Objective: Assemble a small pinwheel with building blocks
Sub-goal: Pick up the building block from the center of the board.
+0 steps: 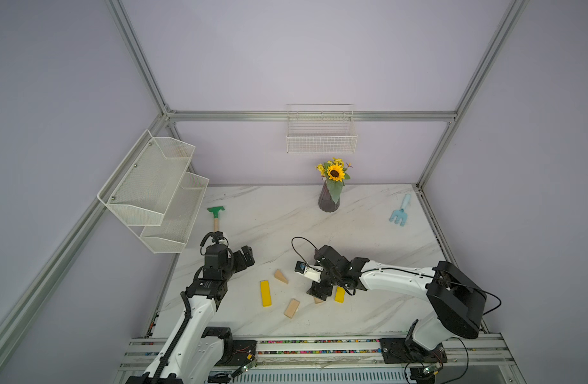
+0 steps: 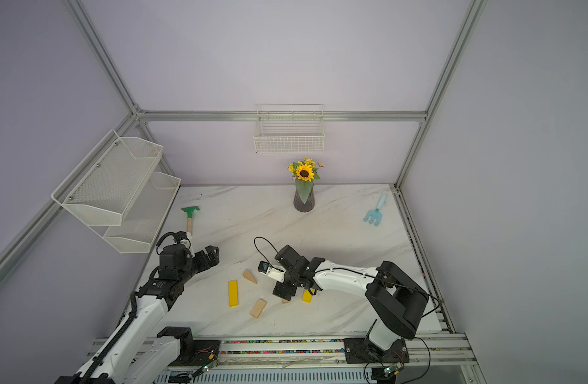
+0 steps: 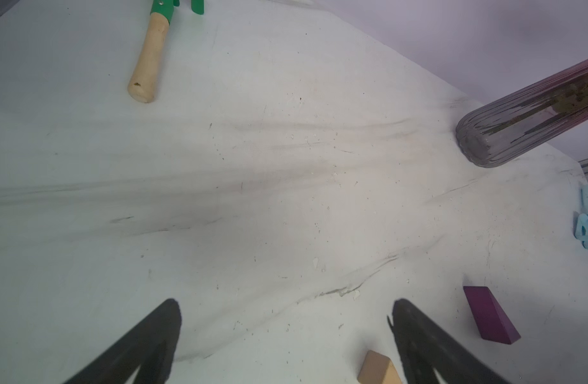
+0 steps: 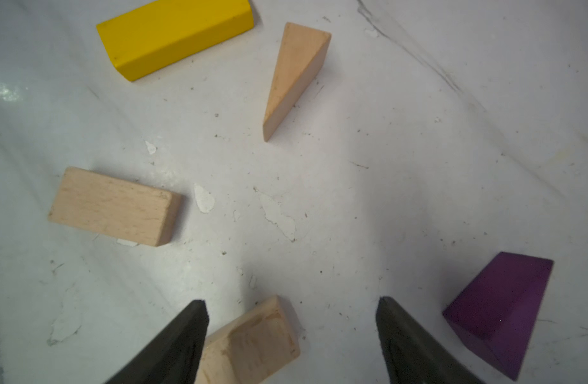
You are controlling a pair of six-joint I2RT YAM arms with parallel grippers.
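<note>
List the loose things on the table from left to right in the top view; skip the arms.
Left to right: green toy hoe → yellow bar → wooden wedge → rectangular wooden block → another wooden block → sunflower vase → another yellow bar → light blue toy rake.

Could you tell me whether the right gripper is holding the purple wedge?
No, in the right wrist view the purple wedge lies free on the table, outside the open right gripper.
</note>
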